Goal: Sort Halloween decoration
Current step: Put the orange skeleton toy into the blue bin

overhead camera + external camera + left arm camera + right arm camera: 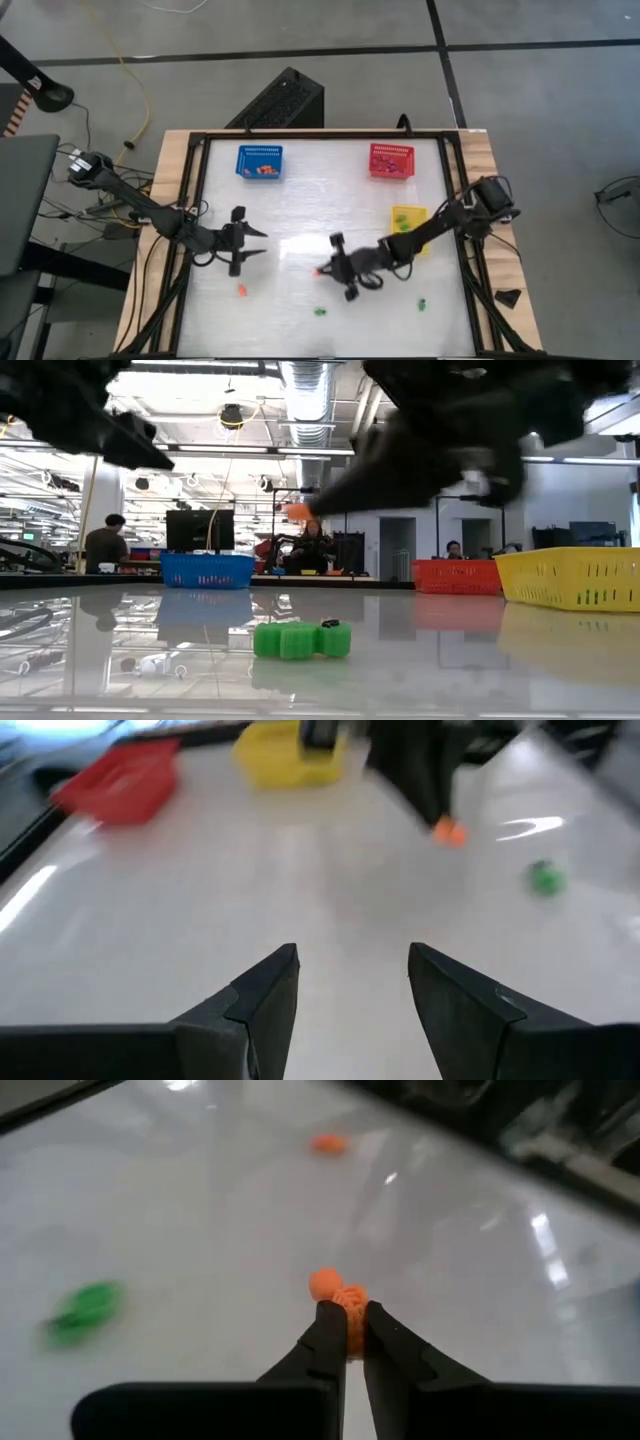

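White desk carries two baskets along its far side and a yellow one nearer, at right. Right jaws pinch an orange trinket, raised mid-desk; the blue basket lies far-left of it. Left jaws hang open, empty, at left.

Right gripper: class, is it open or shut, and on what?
Shut. In the right wrist view the right gripper has its fingers pinched on an orange trinket, lifted above the table.
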